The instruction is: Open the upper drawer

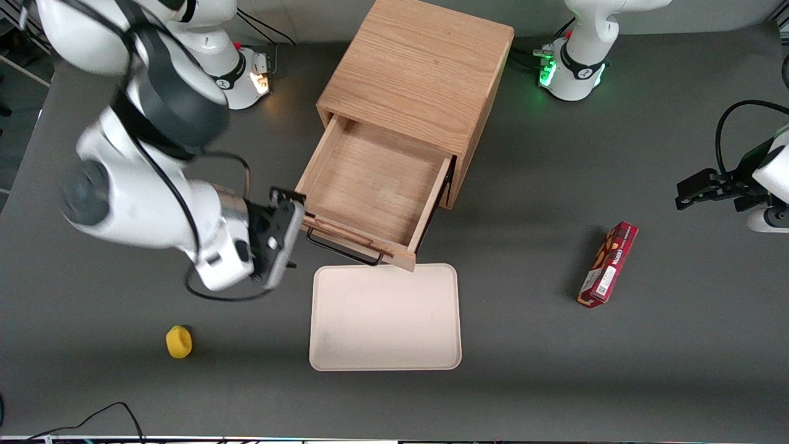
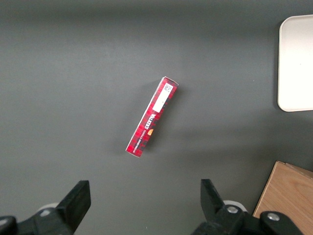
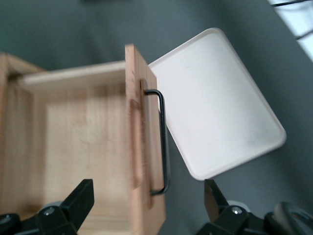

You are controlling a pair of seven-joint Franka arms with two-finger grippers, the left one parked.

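The upper drawer [image 1: 376,191] stands pulled well out of the wooden cabinet [image 1: 419,68], showing its bare, empty oak floor. Its black bar handle [image 1: 342,246] runs along the drawer front [image 3: 142,147], on the side facing the front camera. My right gripper [image 1: 297,223] is at the end of the drawer front toward the working arm's end of the table. In the right wrist view the gripper [image 3: 149,198] is open, its black fingers [image 3: 83,196] spread wide on either side of the front panel and the handle's end [image 3: 164,142], touching neither.
A cream tray [image 1: 385,317] lies on the table just nearer the front camera than the drawer front, partly under it [image 3: 215,112]. A small yellow object [image 1: 179,341] sits near the table's front edge. A red box [image 1: 608,265] lies toward the parked arm's end [image 2: 152,117].
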